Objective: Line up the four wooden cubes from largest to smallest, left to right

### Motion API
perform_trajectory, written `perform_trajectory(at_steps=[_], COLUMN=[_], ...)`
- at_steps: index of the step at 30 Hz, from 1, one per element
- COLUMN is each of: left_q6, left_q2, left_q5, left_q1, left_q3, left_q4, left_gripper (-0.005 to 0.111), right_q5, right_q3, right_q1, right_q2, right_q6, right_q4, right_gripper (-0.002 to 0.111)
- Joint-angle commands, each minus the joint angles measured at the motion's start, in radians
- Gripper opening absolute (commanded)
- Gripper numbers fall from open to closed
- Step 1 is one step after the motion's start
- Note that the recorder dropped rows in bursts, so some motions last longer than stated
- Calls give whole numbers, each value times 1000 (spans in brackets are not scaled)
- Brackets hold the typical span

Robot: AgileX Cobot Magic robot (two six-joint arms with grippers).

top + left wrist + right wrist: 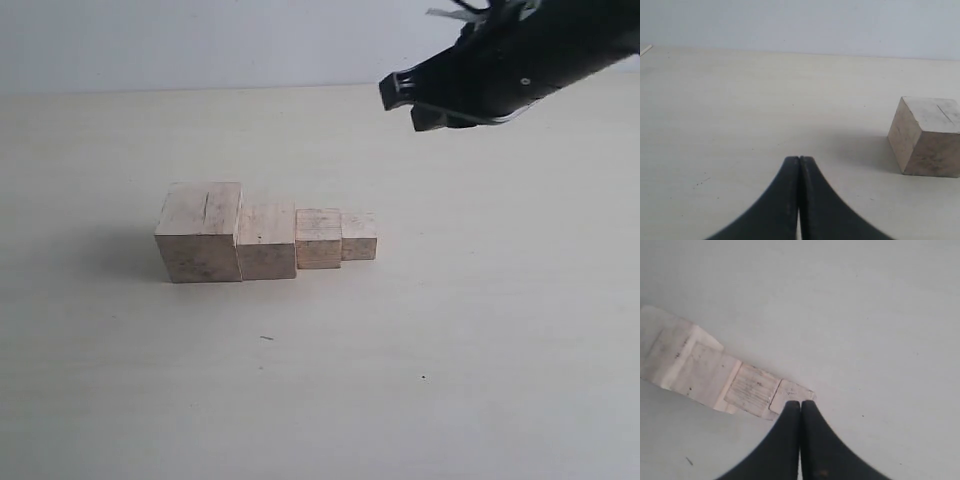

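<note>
The four wooden cubes stand side by side in a touching row on the table. From left to right in the exterior view: the large cube (200, 232) with a thin crack on top, a medium cube (267, 240), a smaller medium cube (319, 238), and the small cube (359, 236). My right gripper (400, 95) hangs in the air above and to the right of the row, shut and empty; its wrist view looks down on the row, small cube (792, 391) nearest the right gripper (800, 403). My left gripper (799, 159) is shut on nothing, with the large cube (927, 136) off to one side.
The pale table (480, 330) stretches around the row, with a white wall behind it. A tiny dark speck (266, 338) lies in front of the cubes. The black right arm (540, 60) reaches in from the upper right corner.
</note>
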Motion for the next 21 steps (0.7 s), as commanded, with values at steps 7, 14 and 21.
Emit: perform_trajectory(at_steps=[7,14,21], left_q6=[-8,-8,-8], left_q2=[-5,-5,-5], left_q5=[-12,-12,-12], left_q1=[0,0,0], left_q3=[4,4,4], left_q4=[-1,-1,-1], left_gripper=[0,0,0], right_q5=[24,90,90], right_q3=[191,191,191], right_q1=[0,0,0], right_q2=[-351,-452,-472], right_q6=[7,7,7], right_q4=[30,30,30], right_gripper=[0,0,0])
